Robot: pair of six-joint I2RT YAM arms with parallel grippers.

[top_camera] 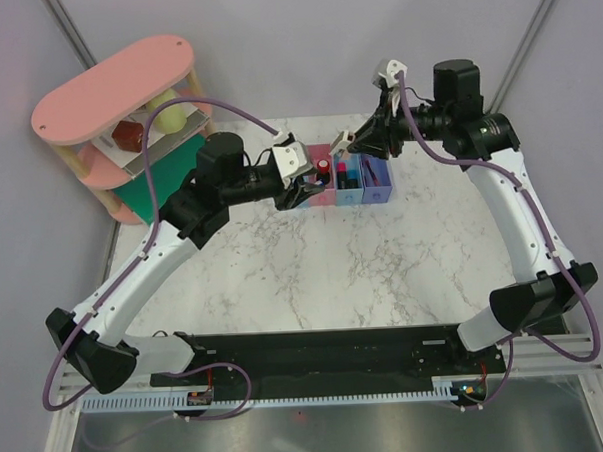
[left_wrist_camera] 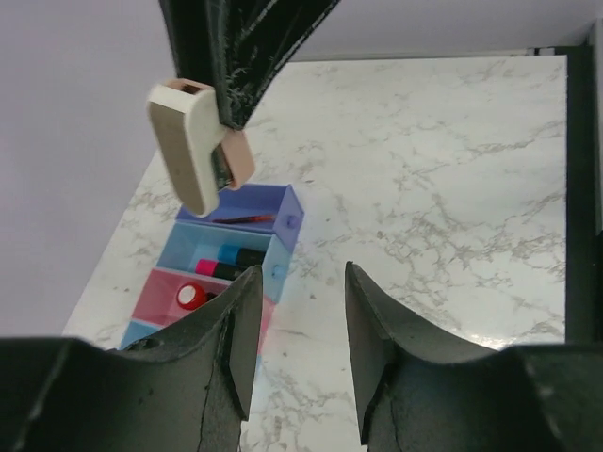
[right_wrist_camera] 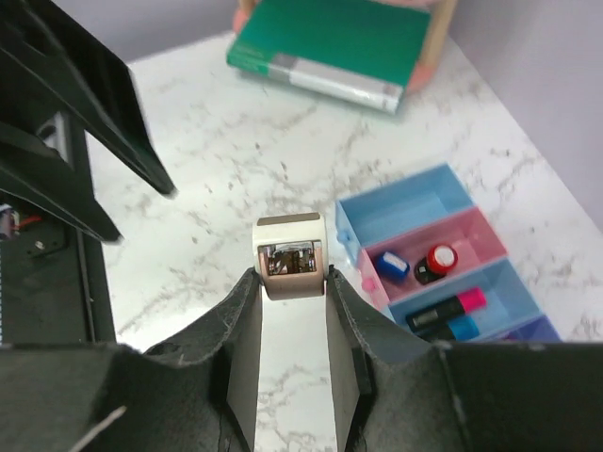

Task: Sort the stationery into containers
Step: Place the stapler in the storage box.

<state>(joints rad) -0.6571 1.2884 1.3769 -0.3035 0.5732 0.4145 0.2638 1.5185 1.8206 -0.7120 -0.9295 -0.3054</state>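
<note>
Four bins stand in a row at the back: light blue (right_wrist_camera: 405, 212), pink (right_wrist_camera: 471, 235), light blue (right_wrist_camera: 509, 282) and violet-blue (left_wrist_camera: 247, 202). The pink bin holds a small blue piece (right_wrist_camera: 394, 265), a red-capped piece (right_wrist_camera: 441, 258) and a black piece. The second light blue bin holds markers (right_wrist_camera: 448, 311) with pink and blue caps. A thin red pen (left_wrist_camera: 245, 218) lies in the violet-blue bin. My right gripper (right_wrist_camera: 290, 278) is shut on the beige stapler (right_wrist_camera: 290, 256) and holds it in the air near the bins (top_camera: 345, 140). My left gripper (left_wrist_camera: 301, 282) is open and empty, just in front of the bins (top_camera: 302, 193).
A green book lies flat at the foot of the pink oval tiered shelf (top_camera: 115, 89) at the back left. The marble table (top_camera: 314, 275) spreads in front of the bins. A black base plate (top_camera: 317, 345) lies at the near edge.
</note>
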